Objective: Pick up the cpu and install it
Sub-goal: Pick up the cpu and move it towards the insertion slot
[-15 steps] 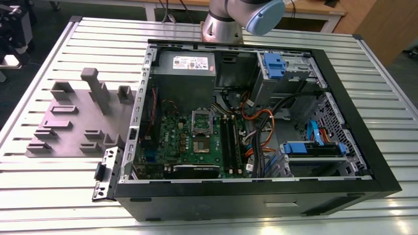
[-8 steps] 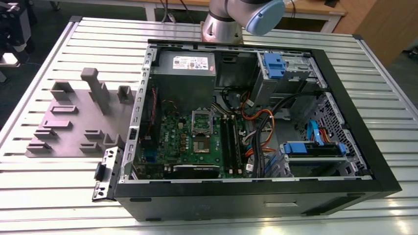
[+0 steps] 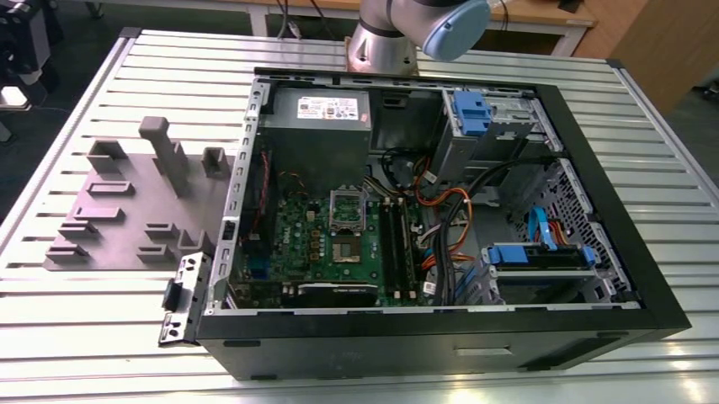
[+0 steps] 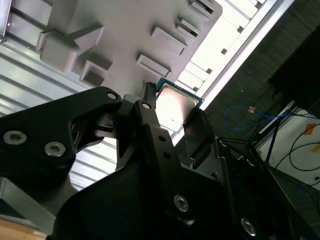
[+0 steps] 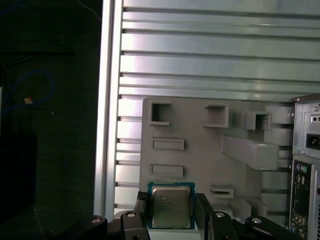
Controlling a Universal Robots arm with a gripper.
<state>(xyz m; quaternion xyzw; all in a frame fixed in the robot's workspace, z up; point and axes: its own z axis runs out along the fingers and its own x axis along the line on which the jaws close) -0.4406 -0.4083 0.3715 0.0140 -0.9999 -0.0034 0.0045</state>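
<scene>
Small flat square cpu (image 5: 171,209), silvery-grey metal lid, thin teal rim: sitting pinched between black gripper (image 5: 171,222) fingers (image 5: 141,206), one pressing on each opposite edge. Chip hanging above near edge of grey moulded plastic fixture tray (image 5: 200,165) lying on ribbed aluminium table (image 5: 200,65).

Risks, as judged:
- narrow edge grip letting chip go slipping or twisting
- skewed chip seating crooked on green motherboard (image 3: 298,223) inside open black computer case (image 3: 450,337), bending contacts

Silver arm (image 3: 382,42) with blue-grey joint cap rising beyond case's far wall; wrist seemingly pointing down at tray.
</scene>
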